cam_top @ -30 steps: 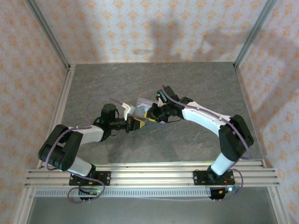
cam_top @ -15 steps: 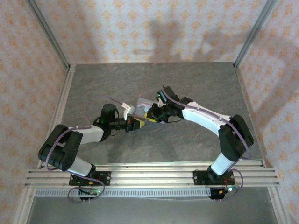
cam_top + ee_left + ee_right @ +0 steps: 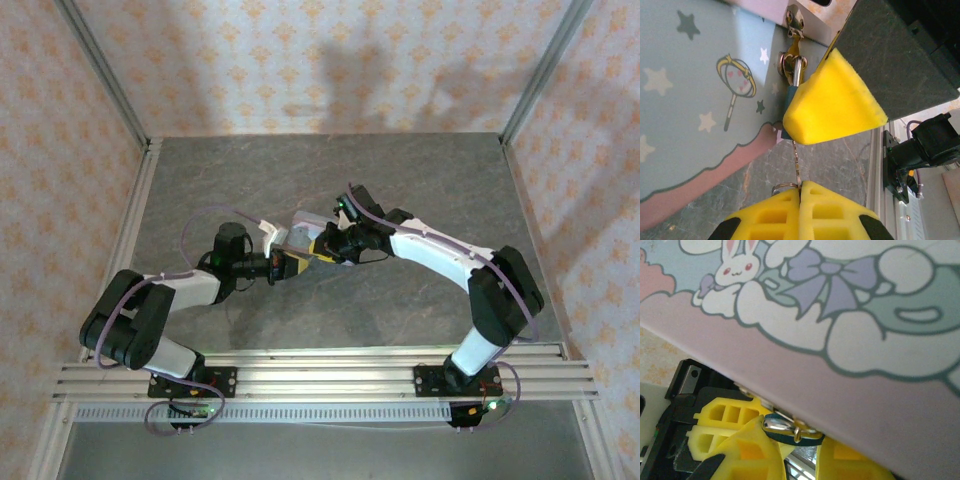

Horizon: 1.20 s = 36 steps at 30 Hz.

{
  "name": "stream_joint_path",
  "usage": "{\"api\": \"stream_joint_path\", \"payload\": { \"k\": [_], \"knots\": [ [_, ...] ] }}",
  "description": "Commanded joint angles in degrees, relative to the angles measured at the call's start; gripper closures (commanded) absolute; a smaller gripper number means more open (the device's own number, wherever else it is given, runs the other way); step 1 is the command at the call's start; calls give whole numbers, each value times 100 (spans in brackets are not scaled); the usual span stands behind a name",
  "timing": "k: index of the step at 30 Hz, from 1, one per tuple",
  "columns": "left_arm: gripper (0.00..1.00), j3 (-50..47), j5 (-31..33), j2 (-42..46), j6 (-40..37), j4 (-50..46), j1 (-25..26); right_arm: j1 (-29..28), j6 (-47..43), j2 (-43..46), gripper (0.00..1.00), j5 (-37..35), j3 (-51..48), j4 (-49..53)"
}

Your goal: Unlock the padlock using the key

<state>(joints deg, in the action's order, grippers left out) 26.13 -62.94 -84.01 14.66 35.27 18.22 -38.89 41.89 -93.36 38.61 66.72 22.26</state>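
My left claw (image 3: 800, 192) is clenched on the key (image 3: 797, 160): the 2 yellow fingers meet with no gap, the thin shank comes out of the seam between them, and the key's ring (image 3: 782, 188) sits at the fingertips. The shank runs straight up to the bottom of the padlock (image 3: 789, 98), where its tip goes out of sight behind 1 finger of my right claw (image 3: 795, 447), so I cannot tell how deep it sits in the keyhole. The padlock hangs by its shackle from the hasp (image 3: 794, 22) on the edge of the tin (image 3: 700, 100). From the right wrist its dark body (image 3: 790, 436) lies between my 2 right fingers, and I judge that claw to be grasping it, though the contact on the far finger is not sharp. From above, both claws (image 3: 287, 264) (image 3: 318, 247) meet just beside the tin (image 3: 308, 220) near the middle of the surface (image 3: 420, 180). I read the step as insertion, at or near its end, with the shackle closed and the lock not yet open. Next I need a short push along the shank's own line to seat the key fully. Then I should roll the left wrist about that line while the right claw keeps the body from twisting with it. The shank is thin, so any sideways load could bend it or pull it loose.
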Motion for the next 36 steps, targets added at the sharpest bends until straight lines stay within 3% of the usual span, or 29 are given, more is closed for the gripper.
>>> {"api": "stream_joint_path", "payload": {
  "k": [1,36],
  "knots": [
    [100,-56,-20,91,-87,115,-46,5,34,267,100,119,-16,-311],
    [100,-125,170,207,2,445,-53,5,172,233,100,548,-149,-465]
  ]
}}
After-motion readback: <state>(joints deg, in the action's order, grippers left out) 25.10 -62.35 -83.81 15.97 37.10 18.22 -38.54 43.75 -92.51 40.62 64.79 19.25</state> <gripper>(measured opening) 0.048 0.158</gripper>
